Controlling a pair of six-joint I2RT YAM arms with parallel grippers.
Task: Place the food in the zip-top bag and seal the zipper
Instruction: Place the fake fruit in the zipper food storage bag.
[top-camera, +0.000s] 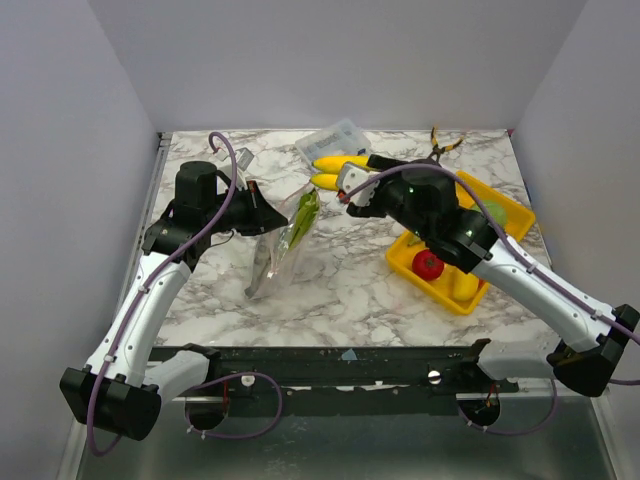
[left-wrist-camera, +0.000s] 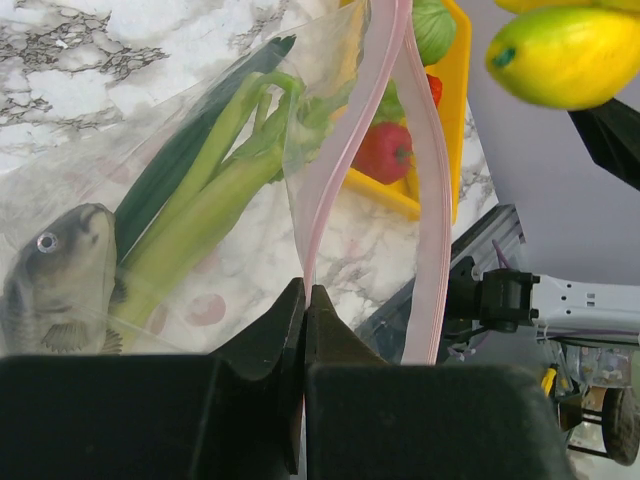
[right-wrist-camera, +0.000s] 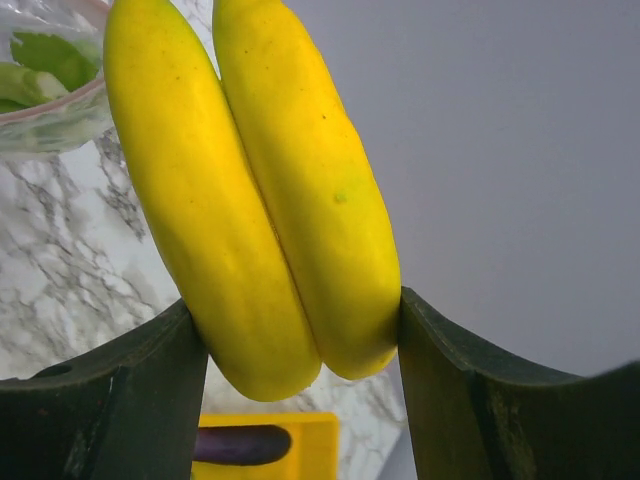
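Observation:
My left gripper (top-camera: 256, 201) is shut on the pink-red zipper strip (left-wrist-camera: 335, 170) of the clear zip-top bag (top-camera: 283, 240) and holds its mouth up and open toward the right. A green-white celery stalk (left-wrist-camera: 210, 200) and a grey toy fish (left-wrist-camera: 60, 280) lie inside the bag. My right gripper (top-camera: 347, 186) is shut on a pair of joined yellow pieces (right-wrist-camera: 260, 190), held in the air just right of the bag's mouth (top-camera: 333, 170). A red tomato (top-camera: 428, 264), a yellow piece (top-camera: 463, 286), a green ball (top-camera: 495, 211) and a purple eggplant (right-wrist-camera: 240, 445) lie in the yellow tray (top-camera: 516, 205).
A rigid clear compartment box (top-camera: 336, 138) stands at the back centre. Pliers (top-camera: 441, 146) lie at the back right. The yellow tray sits at the right under my right arm. White walls close in the left, back and right sides.

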